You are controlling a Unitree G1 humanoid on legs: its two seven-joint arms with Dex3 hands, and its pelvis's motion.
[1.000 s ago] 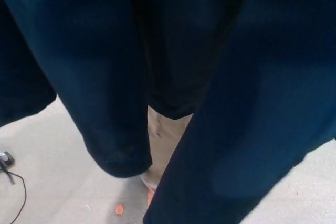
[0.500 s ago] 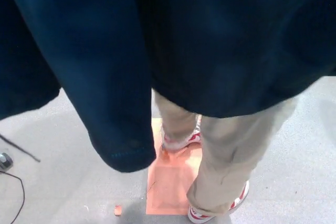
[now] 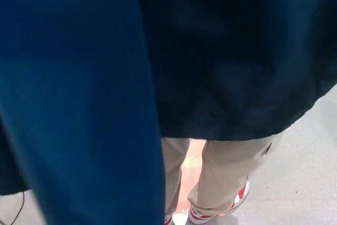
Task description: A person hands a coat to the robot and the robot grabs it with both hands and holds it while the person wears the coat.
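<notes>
A dark navy coat (image 3: 221, 61) fills nearly the whole head view, hanging close in front of the camera. One long fold or sleeve (image 3: 84, 130) of it drops down the left side to the bottom edge. Below the coat's hem show a person's legs in beige trousers (image 3: 226, 175) and a red and white shoe (image 3: 238, 197). Neither of my hands shows; both are outside the view.
Grey floor (image 3: 305, 172) lies to the right of the person. An orange patch on the floor (image 3: 190, 169) shows between the legs. A thin black cable (image 3: 20, 208) runs at the bottom left.
The coat has come closer and now covers more of the view. Its left fold reaches down to the bottom edge. One of the person's legs has shifted nearer, and it and the coat hide most of the orange patch.
</notes>
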